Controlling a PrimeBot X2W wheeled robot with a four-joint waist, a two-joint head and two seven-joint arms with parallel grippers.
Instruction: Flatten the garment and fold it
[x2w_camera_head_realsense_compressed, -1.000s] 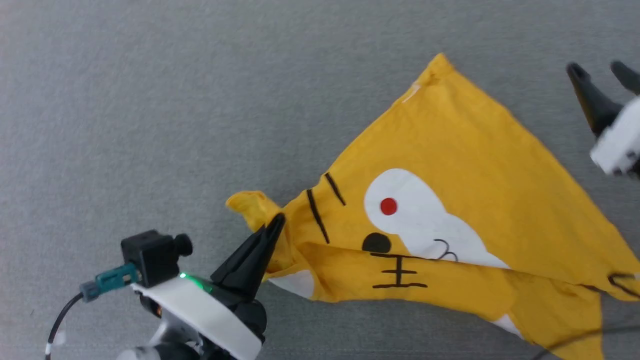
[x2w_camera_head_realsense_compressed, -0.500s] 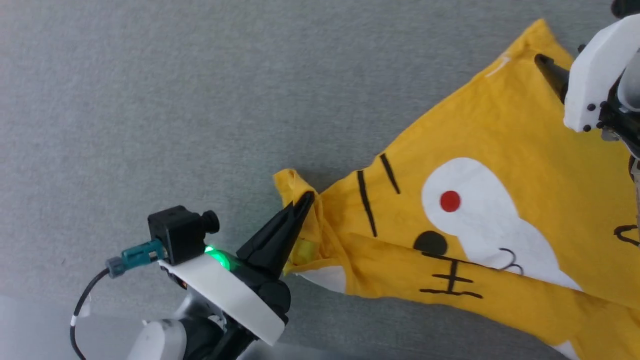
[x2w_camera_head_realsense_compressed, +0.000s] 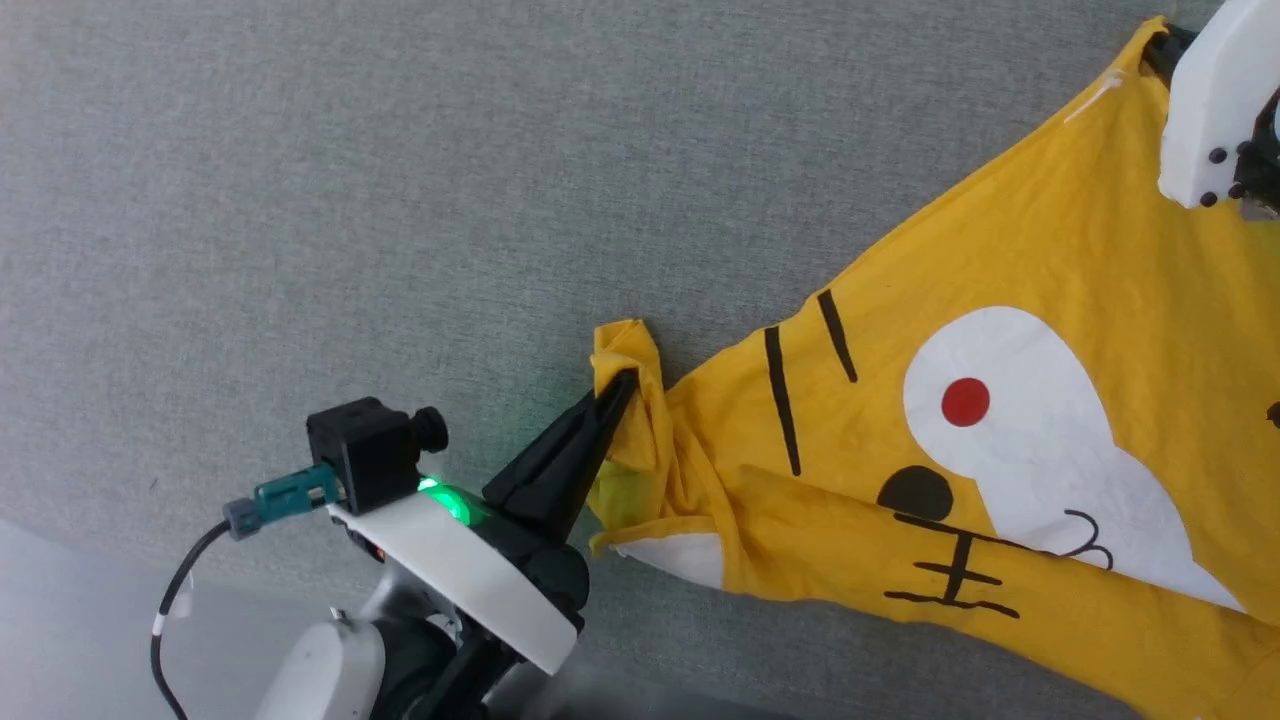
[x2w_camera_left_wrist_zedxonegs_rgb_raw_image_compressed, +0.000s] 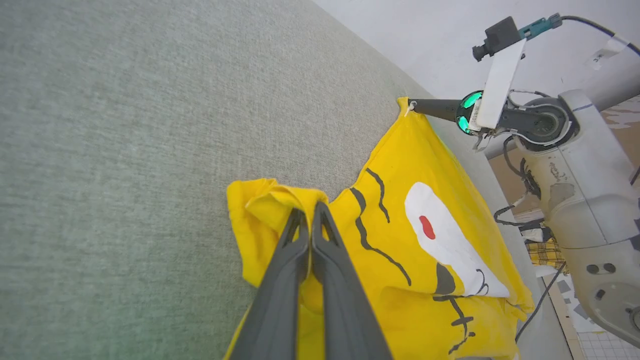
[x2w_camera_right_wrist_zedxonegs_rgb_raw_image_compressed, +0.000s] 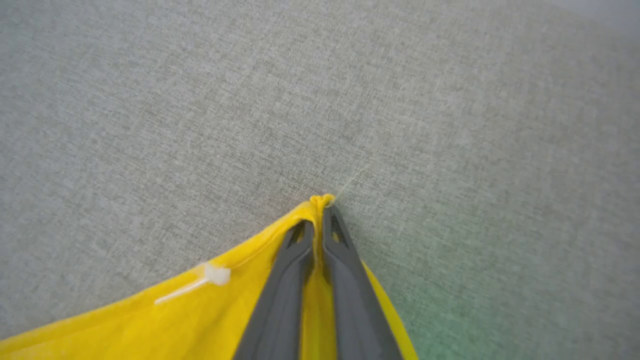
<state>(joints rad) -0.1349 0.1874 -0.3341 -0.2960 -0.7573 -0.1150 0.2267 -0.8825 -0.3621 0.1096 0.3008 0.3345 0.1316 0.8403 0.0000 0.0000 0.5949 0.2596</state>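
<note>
garment (x2w_camera_head_realsense_compressed: 1050, 300) on bench (x2w_camera_head_realsense_compressed: 300, 200) twd R side, L gripper (x2w_camera_head_realsense_compressed: 625, 385) at its L corner nr front edge, R gripper (x2w_camera_right_wrist_zedxonegs_rgb_raw_image_compressed: 318, 220) at far corner

The left gripper (x2w_camera_head_realsense_compressed: 622, 385) has dark tapered fingers (x2w_camera_head_realsense_compressed: 560, 465), white plate (x2w_camera_head_realsense_compressed: 460, 585), green light (x2w_camera_head_realsense_compressed: 440, 493), black camera (x2w_camera_head_realsense_compressed: 365, 450), teal plug (x2w_camera_head_realsense_compressed: 290, 490).

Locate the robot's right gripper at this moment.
In the head view the right gripper sits at the upper right corner, shut on the top corner of the yellow garment, just beside its small white tag.
</note>
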